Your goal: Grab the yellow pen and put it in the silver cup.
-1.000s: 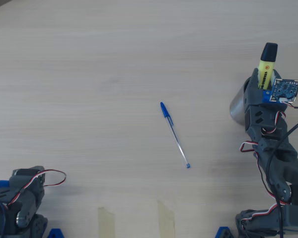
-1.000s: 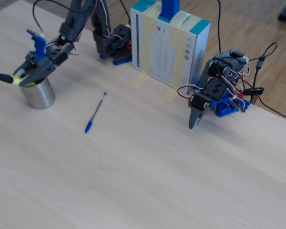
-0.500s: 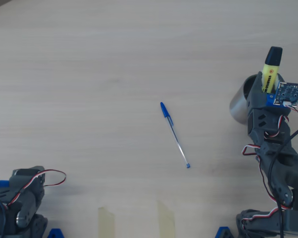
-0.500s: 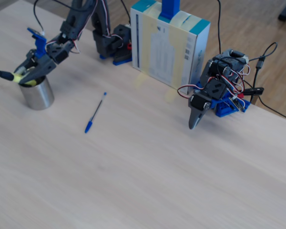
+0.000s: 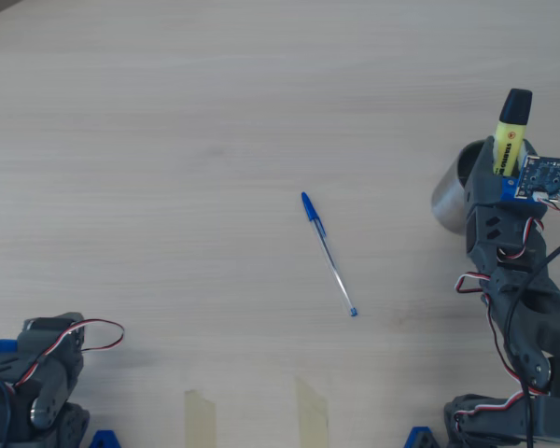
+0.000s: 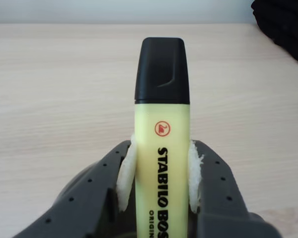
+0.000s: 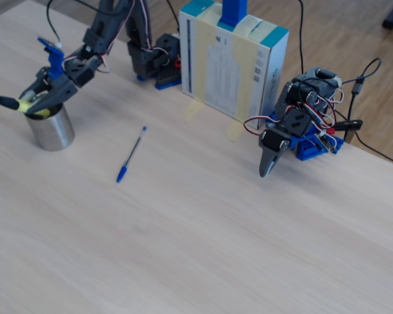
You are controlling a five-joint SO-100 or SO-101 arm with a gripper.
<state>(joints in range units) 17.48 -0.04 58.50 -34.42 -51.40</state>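
My gripper [image 6: 160, 154] is shut on the yellow pen [image 6: 162, 148], a pale-yellow highlighter with a black cap, held between the white pads [image 6: 125, 173]. In the overhead view the gripper [image 5: 504, 157] holds the pen [image 5: 511, 133] over the far rim of the silver cup [image 5: 450, 198], cap pointing away from the arm. In the fixed view the gripper [image 7: 33, 104] holds the pen [image 7: 21, 106] tilted just above the cup [image 7: 50, 131], with the black cap sticking out to the left. Part of the cup's rim shows behind the fingers in the wrist view.
A thin clear ballpoint with a blue cap [image 5: 328, 253] lies mid-table, also in the fixed view [image 7: 131, 154]. A second arm [image 7: 295, 124] rests at the table's edge, seen bottom left in the overhead view [image 5: 33, 383]. A taped box [image 7: 232, 59] stands behind.
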